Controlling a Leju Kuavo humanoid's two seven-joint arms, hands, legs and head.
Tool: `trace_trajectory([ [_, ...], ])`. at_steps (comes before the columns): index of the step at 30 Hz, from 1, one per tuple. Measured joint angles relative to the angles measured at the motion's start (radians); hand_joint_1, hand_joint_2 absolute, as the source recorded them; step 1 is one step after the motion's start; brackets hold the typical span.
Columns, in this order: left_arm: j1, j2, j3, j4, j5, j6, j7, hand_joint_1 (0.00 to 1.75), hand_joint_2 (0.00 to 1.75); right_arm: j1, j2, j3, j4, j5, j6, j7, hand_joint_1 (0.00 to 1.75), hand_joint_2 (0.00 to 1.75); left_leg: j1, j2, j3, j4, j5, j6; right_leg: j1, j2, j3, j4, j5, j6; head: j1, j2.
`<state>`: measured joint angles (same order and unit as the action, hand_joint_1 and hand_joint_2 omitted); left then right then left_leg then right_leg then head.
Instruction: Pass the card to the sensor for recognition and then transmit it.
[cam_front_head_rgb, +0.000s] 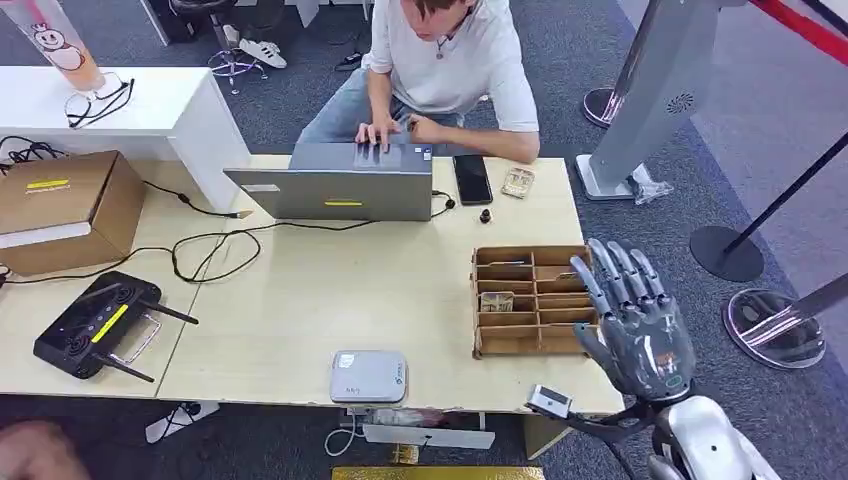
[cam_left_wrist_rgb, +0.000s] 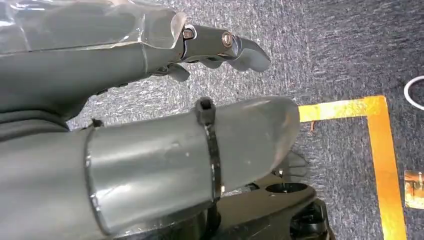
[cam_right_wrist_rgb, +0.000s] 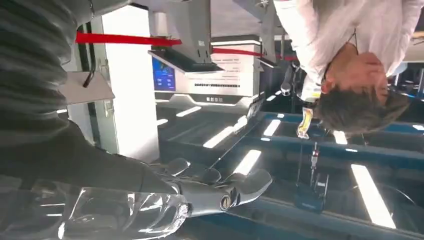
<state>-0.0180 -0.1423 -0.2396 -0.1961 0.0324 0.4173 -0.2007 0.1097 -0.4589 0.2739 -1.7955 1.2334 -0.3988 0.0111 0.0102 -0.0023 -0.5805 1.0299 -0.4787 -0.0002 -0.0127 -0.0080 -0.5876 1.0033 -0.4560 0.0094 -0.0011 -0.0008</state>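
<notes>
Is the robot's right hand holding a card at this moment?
No, in the head view the right hand is raised beside the wooden card box with its fingers spread and nothing in them.

right hand (cam_front_head_rgb: 635, 320) raised, fingers spread, empty, beside wooden card box (cam_front_head_rgb: 530, 300); sensor (cam_front_head_rgb: 369, 376) near table edge.

No legible text anywhere.

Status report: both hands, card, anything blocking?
Right hand open, raised beside wooden compartment box. Left hand empty, hanging over carpet. Card in box. Nothing blocking.
</notes>
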Motion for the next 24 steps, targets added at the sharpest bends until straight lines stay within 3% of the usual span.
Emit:
trace_trajectory([
  [6,-0.002,0.000,-0.001,0.000,-0.003,-0.007,0.001,0.00,0.00,0.027,0.000,-0.006,-0.037,-0.017,0.061,-0.019,0.00,1.75,0.000,0.000,0.000,0.000,0.000,0.000,0.000,0.001,0.000,0.000,0.000,0.000,0.000,0.000],
  [14,-0.002,0.002,-0.001,0.000,-0.002,-0.018,0.002,0.00,0.00,0.029,-0.002,-0.007,-0.047,-0.040,0.092,-0.037,0.00,1.75,0.000,0.001,0.000,0.000,0.000,0.000,0.000,0.001,0.000,0.000,0.000,0.000,0.000,0.000],
  [24,-0.002,0.002,-0.001,0.000,0.016,-0.022,0.001,0.00,0.00,-0.035,-0.005,0.004,-0.016,-0.076,0.174,-0.058,0.00,1.75,0.000,0.001,0.000,0.000,0.000,0.000,0.000,0.000,0.000,0.000,0.000,0.000,0.000,0.000],
])
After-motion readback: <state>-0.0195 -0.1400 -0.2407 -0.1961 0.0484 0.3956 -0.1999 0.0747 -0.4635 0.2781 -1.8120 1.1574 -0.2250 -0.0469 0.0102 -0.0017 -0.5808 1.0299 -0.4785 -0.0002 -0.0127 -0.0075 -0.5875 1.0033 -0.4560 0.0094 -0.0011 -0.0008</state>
